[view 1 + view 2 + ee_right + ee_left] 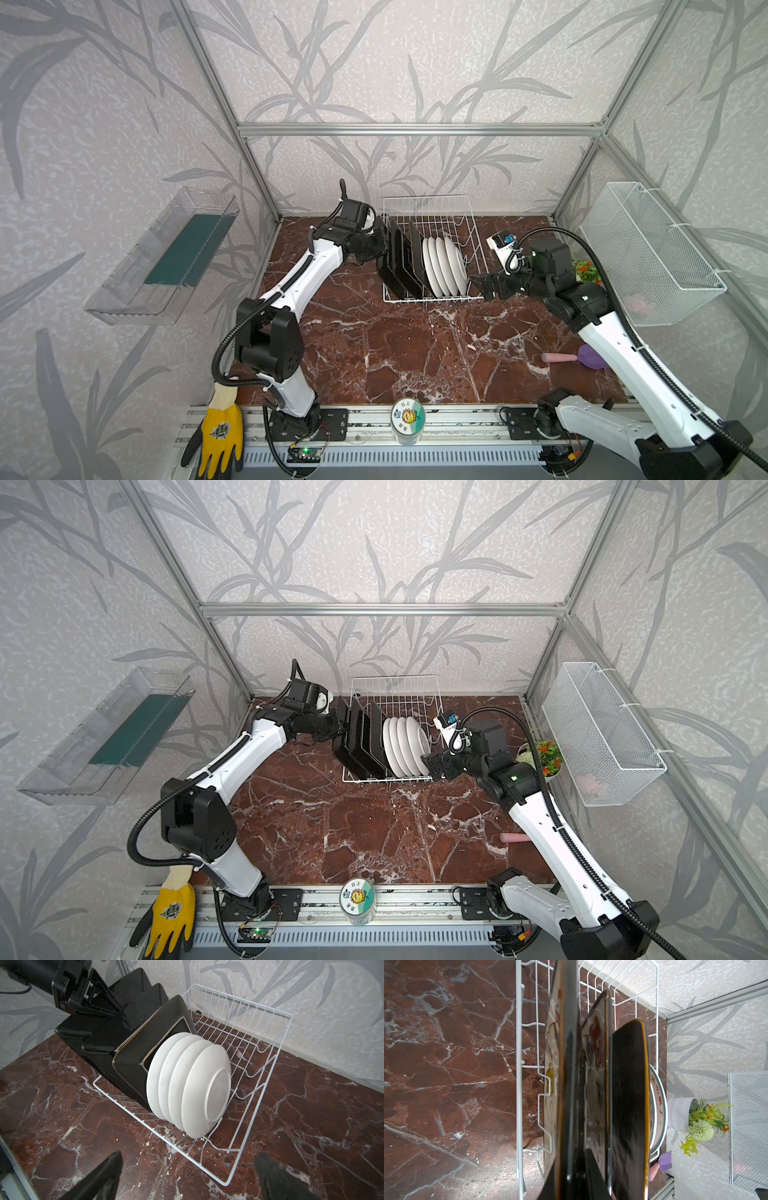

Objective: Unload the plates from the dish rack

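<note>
Tabletop: red-brown marble pattern with white veins.

Dish rack: white wire, at the back centre of the table, close to the wall.

Square plates: black backs, cream flower-painted faces; upright in the rack's left slots.

Round plates: four, plain white backs, upright in a row just right of the square ones. The left wrist view shows red Chinese characters and a green rim on one face.

Left gripper: fingers closed on the upper edge of the end square plate, the leftmost in the rack.

Right gripper: fingers spread wide, holding nothing, raised near the rack's front right corner.

Glove: yellow and black with a dark emblem, print unreadable; on the front rail, left.

Jar: lid label shows a sunflower and "日上"; other characters too small to read; on the front rail, centre.
</note>
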